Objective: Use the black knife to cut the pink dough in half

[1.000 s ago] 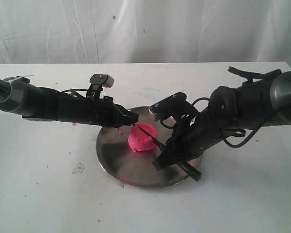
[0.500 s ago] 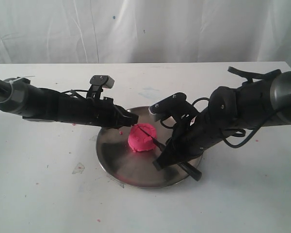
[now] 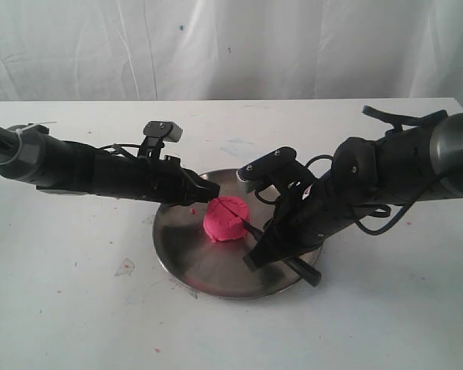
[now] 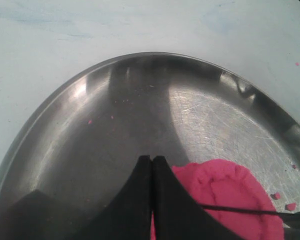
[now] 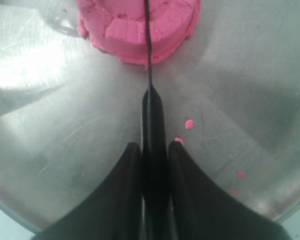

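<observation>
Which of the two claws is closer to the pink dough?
Left. The left gripper, shut, is right at the pink dough's edge; the right gripper grips the black knife farther back on the plate.

Soft even daylight, glare on the steel plate (image 5: pixel 35 70)

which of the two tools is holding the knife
The right tool: its fingers clamp the handle of the slim black knife, whose blade is sunk in the bright pink dough puck. The left tool is shut on nothing, beside the dough.
</observation>
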`<control>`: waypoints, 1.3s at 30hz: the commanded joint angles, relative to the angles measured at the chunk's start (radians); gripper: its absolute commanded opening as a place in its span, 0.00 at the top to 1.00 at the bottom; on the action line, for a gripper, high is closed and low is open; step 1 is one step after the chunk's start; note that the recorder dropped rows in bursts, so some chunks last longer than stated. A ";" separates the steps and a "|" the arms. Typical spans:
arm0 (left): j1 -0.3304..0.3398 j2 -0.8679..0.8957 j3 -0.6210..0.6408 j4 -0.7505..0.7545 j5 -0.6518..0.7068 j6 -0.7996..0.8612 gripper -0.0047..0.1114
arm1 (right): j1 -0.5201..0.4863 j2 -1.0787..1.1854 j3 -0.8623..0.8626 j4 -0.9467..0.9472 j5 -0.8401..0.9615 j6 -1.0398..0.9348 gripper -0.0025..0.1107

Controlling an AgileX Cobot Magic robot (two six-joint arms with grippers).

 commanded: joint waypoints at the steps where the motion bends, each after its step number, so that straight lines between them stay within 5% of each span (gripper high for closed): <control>1: -0.004 0.014 0.015 0.020 -0.013 0.004 0.96 | 0.004 -0.009 -0.001 0.004 -0.010 -0.003 0.98; 28: -0.004 0.044 0.013 0.033 -0.021 0.001 0.96 | 0.004 -0.009 -0.001 0.013 -0.021 -0.005 0.98; 39: 0.000 -0.087 0.013 0.078 -0.085 0.001 0.96 | 0.004 0.008 -0.001 0.013 0.014 -0.008 0.98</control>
